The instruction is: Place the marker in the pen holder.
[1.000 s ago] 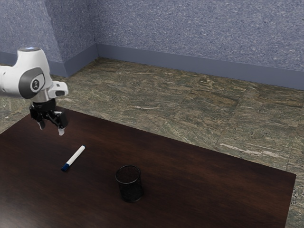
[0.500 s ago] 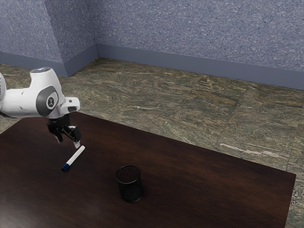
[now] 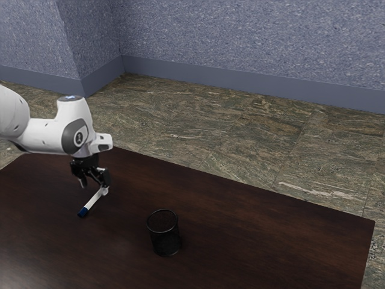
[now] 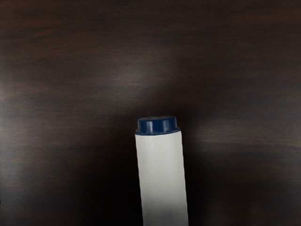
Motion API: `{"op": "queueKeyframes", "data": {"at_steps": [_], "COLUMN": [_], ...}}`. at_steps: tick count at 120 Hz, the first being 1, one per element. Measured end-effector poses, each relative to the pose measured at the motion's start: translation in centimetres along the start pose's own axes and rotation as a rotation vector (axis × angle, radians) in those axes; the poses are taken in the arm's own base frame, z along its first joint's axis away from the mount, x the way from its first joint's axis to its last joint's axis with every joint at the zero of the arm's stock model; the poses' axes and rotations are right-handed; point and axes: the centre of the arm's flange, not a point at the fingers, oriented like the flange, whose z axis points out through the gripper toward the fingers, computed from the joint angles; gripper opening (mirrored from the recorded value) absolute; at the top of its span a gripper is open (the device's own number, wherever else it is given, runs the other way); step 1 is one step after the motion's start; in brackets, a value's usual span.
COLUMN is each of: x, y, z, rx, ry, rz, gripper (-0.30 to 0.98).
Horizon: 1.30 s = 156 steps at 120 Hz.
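Note:
My gripper (image 3: 94,188) is low over the table in the exterior view, its two fingers apart. The marker (image 3: 93,201) lies on the table right below it, white with a dark blue cap that points away from the hand. One fingertip (image 3: 105,191) overlaps the marker's far end in that view; I cannot tell whether they touch. From the wrist camera, the marker (image 4: 162,176) appears large under the hand, with its small blue end plug in sight. The black mesh pen holder (image 3: 163,233) stands upright, apart from marker and gripper, toward the exterior view's right.
The dark wooden table (image 3: 258,235) extends past the pen holder toward the exterior view's right. Its far edge runs diagonally beside the stone-patterned floor (image 3: 240,138), with a blue wall behind.
My hand has come down and toward the exterior view's right, from above the table to the marker. Marker and pen holder have stayed where they were.

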Motion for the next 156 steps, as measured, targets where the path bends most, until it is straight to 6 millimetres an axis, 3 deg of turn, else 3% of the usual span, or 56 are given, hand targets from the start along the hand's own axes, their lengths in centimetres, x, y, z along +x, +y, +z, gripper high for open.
{"op": "queueKeyframes", "data": {"at_steps": [16, 46, 80, 104, 132, 146, 156], "x": [0.3, 0.3, 0.0, 0.0, -0.1, 0.8, 1.9], "y": [-0.1, 0.1, -0.4, -0.3, -0.4, 0.2, 1.8], "z": [-0.1, 0.3, 0.8, 0.8, 0.8, -0.6, -3.1], "rx": [-0.002, -0.042, -0.094, -0.111, -0.113, -0.099, -0.085], "ry": [0.004, 0.008, 0.007, 0.008, 0.005, 0.031, 0.073], "rz": [-0.006, -0.045, -0.101, -0.116, -0.132, -0.12, -0.09], "gripper": [0.68, 0.34, 0.22, 0.02, -0.09, -0.1, -0.1]}}
